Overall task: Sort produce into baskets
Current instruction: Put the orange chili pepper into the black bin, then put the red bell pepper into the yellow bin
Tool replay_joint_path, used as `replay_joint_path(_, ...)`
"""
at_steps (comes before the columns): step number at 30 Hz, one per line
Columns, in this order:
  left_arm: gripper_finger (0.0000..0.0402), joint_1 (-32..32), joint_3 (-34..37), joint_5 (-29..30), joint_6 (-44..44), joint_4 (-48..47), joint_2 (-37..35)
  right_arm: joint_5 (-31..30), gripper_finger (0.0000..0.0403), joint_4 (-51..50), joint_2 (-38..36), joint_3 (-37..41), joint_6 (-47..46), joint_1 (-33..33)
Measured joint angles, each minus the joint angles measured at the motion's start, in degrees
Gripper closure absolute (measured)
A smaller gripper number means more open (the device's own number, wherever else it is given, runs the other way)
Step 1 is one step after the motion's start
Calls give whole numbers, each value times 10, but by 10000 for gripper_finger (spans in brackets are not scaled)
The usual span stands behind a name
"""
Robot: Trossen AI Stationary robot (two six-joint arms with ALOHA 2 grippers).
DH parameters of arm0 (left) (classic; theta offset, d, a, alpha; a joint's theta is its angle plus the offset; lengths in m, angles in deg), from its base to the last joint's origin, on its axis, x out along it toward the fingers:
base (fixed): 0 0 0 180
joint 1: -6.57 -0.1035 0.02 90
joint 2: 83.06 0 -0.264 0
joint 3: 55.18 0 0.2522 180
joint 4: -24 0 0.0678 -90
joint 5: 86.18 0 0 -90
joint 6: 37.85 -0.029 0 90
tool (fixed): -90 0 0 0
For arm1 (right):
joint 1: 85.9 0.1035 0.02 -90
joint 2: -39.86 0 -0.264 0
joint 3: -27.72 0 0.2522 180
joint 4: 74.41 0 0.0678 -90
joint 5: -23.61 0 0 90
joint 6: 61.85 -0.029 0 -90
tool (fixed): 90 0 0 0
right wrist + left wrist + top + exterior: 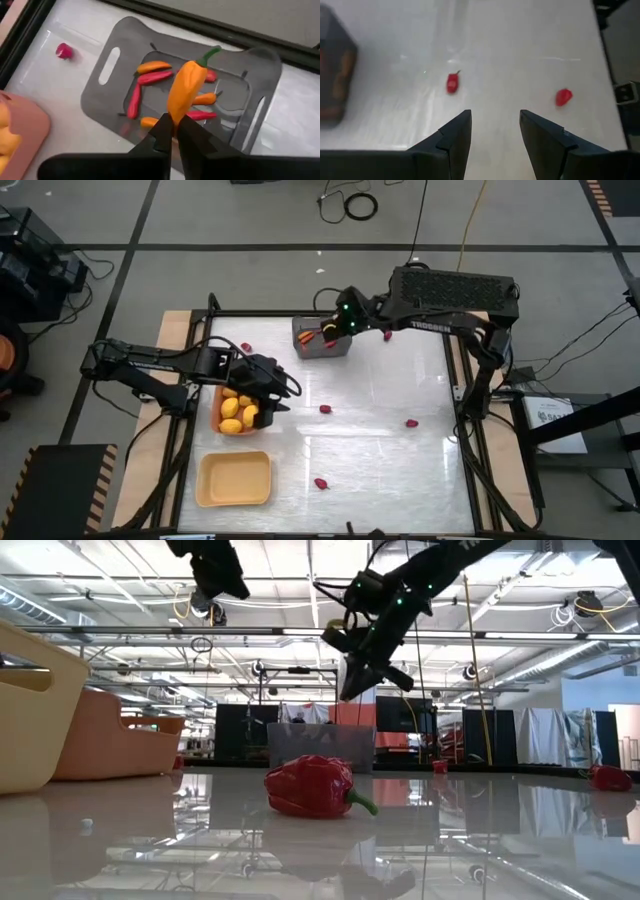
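My right gripper [174, 125] is shut on an orange pepper [186, 90] with a green stem, above the grey bin [100, 95] at the table's far edge [305, 348]. Several red and orange peppers lie in that bin. My left gripper [495, 117] stands open with nothing between its fingers, over the near right corner of the orange-brown tray [216, 408], which holds several yellow fruits [236, 410]. A pale yellow tray [235, 480] sits near the front left. Small red pieces [325, 409] lie loose on the table. My right gripper pinches the orange pepper's narrow tip end [175, 114] between its two fingers. The fingers slant downward and lie along the pepper's length. The pepper sticks out beyond the fingertips, stem end away from them, lifted clear above the grey bin.
Loose red pieces lie at the far left [246, 347], beside the right arm [388, 335], right of centre [411, 422] and near the front [321, 483]; the low view shows a red pepper [310, 785] close by. A black frame [212, 310] borders the table.
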Motion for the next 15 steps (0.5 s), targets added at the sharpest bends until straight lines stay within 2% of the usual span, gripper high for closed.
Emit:
replay_joint_path(7, 226, -1, 0, 64, 24, 9, 0, 11, 346, 11, 3, -1, 57, -13)
replay_joint_path(12, 226, -22, 0, 70, 51, 24, 0, 17, 320, 3, 3, -1, 89, -13)
replay_joint_path(15, 226, -39, 0, 74, 70, 31, 3, 50, 307, -1, 3, -1, 112, -13)
